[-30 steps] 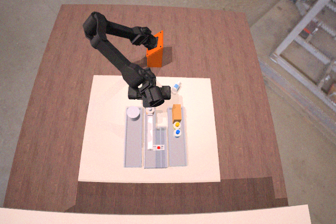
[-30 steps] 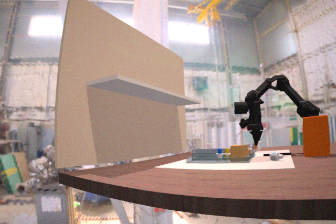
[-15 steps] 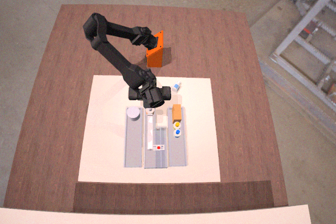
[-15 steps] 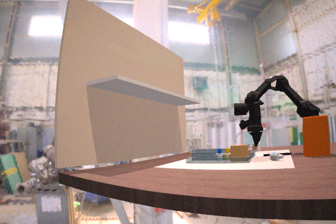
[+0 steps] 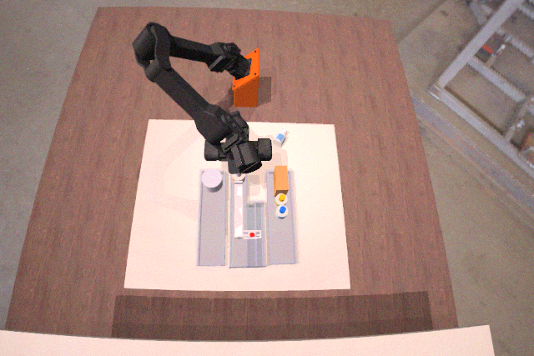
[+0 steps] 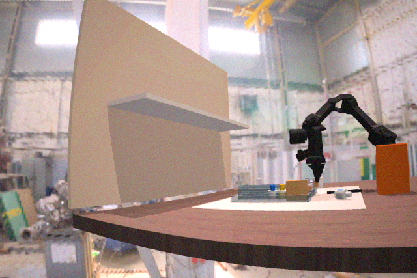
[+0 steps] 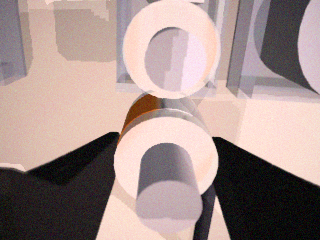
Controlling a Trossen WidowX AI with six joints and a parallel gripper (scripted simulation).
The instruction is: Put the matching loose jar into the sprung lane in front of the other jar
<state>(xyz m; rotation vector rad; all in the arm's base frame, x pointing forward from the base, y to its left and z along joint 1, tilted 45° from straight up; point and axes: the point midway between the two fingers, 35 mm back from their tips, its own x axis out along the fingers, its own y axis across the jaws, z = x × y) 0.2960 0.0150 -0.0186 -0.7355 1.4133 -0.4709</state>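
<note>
Wooden surface with white mat, three grey lanes. Left lane: large pale cylinder. Right lane: orange box, yellow-capped and blue-capped bottles. Small bottle lies loose nearby. Tool clamped on loose jar, upright, axis vertical, just before the middle lane, whose jar stands close ahead.
</note>
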